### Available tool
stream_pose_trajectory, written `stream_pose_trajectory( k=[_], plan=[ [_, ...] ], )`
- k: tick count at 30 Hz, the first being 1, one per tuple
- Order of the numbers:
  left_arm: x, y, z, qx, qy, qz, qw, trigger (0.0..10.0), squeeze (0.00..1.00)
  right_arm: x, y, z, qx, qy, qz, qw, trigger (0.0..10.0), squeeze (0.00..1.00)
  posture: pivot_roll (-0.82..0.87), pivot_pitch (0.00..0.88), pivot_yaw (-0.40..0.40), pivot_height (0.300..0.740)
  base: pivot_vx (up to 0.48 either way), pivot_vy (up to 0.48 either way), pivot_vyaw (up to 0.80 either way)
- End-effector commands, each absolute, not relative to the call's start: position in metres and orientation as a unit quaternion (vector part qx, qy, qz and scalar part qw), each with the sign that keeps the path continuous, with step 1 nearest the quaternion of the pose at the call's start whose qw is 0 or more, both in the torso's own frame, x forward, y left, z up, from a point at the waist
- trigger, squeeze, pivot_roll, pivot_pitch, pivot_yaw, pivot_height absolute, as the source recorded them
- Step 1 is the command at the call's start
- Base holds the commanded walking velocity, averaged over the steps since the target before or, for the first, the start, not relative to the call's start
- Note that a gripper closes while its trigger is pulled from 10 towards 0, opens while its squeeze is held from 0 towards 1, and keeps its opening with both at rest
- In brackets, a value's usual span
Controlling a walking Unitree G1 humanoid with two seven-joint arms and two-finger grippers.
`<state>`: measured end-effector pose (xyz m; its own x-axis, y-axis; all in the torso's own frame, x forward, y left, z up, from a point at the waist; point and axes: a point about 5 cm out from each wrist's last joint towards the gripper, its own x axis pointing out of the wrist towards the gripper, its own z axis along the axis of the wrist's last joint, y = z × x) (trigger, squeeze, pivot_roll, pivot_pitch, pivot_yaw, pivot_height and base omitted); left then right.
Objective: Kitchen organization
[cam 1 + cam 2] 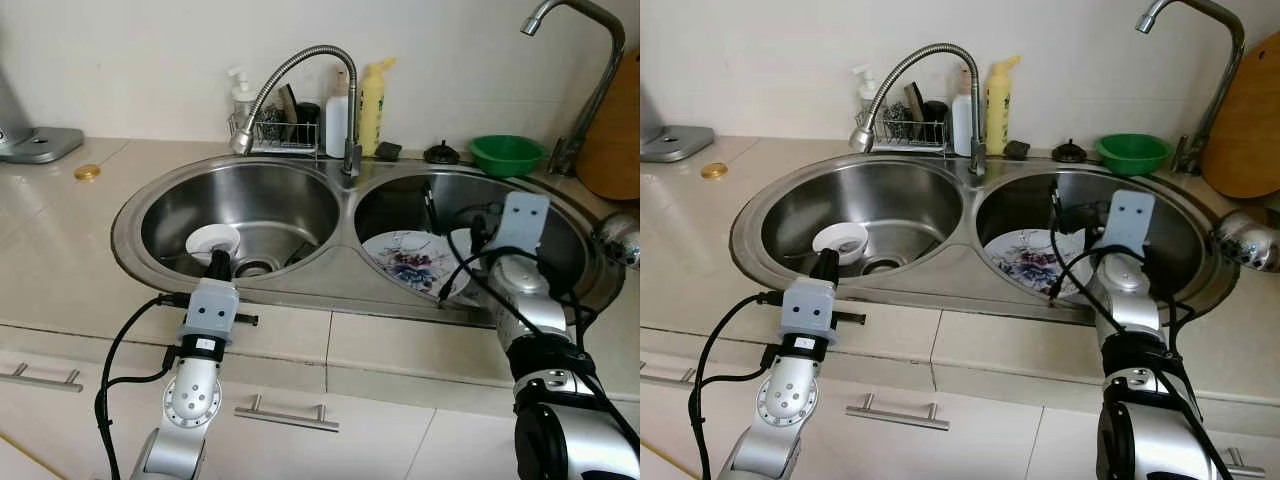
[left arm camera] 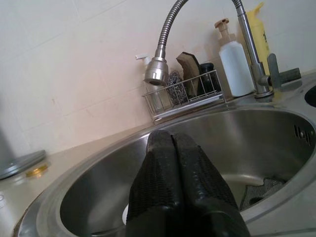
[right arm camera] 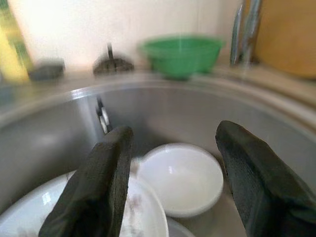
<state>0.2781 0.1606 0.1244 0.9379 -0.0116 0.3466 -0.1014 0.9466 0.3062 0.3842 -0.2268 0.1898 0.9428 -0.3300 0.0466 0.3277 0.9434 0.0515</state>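
Observation:
A double steel sink is set into the counter. In its left basin lies a small white bowl. My left gripper is shut and empty, poised over the front rim just short of that bowl. The right basin holds a floral plate with a white bowl beside it toward the back. Above them, inside this basin, hangs my right gripper, open, its fingers straddling the white bowl without touching it.
A flexible faucet arches over the left basin, where a grey cloth lies. Behind are a wire rack, bottles, a green bowl, a second tap and a wooden board. A gold lid lies left.

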Motion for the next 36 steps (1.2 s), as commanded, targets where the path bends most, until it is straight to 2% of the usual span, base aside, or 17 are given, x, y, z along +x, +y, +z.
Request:
stream_pose_trajectory(
  k=[1,4,5,6,7,9,14,19,36],
  plan=[
    [0.277,0.160,0.120,0.160,-0.165,0.021,0.973,10.0,0.00,0.382,-0.226,0.192,0.033,-0.044,-0.175,0.983,10.0,1.00,-0.06,0.000,0.022,0.740,0.000,0.000,0.00],
    [0.277,0.160,0.121,0.147,-0.169,0.018,0.975,10.0,0.00,0.379,-0.210,0.193,0.028,-0.070,-0.138,0.988,10.0,1.00,-0.07,0.000,0.024,0.740,0.000,0.000,0.00],
    [0.277,0.160,0.122,0.140,-0.170,0.018,0.975,10.0,0.00,0.376,-0.202,0.194,0.024,-0.081,-0.123,0.989,10.0,0.84,-0.06,0.000,0.023,0.740,0.000,0.000,0.00],
    [0.277,0.160,0.122,0.133,-0.168,0.019,0.977,10.0,0.00,0.374,-0.193,0.193,0.013,-0.088,-0.103,0.991,10.0,0.00,-0.06,0.000,0.024,0.740,0.000,0.000,0.00],
    [0.277,0.160,0.122,0.133,-0.168,0.019,0.977,10.0,0.00,0.374,-0.193,0.193,0.013,-0.088,-0.103,0.991,10.0,0.00,-0.06,0.000,0.024,0.740,0.000,0.000,0.00],
    [0.277,0.161,0.123,0.138,-0.168,0.024,0.976,10.0,0.00,0.367,-0.173,0.190,-0.011,-0.110,-0.062,0.992,10.0,0.00,-0.07,0.000,0.024,0.740,0.000,0.439,0.00],
    [0.277,0.162,0.132,0.159,-0.197,0.032,0.967,10.0,0.00,0.359,-0.165,0.191,-0.011,-0.140,-0.060,0.988,10.0,0.00,-0.06,0.000,0.024,0.740,0.000,0.480,0.00],
    [0.277,0.164,0.140,0.164,-0.217,0.037,0.961,10.0,0.00,0.348,-0.151,0.217,-0.081,-0.240,-0.038,0.967,10.0,0.00,-0.06,0.000,0.026,0.740,0.000,0.480,0.00],
    [0.277,0.161,0.145,0.158,-0.231,0.035,0.959,10.0,0.00,0.338,-0.142,0.210,-0.075,-0.246,-0.027,0.966,10.0,0.00,-0.06,0.000,0.029,0.740,0.000,0.480,0.00]
  ],
)
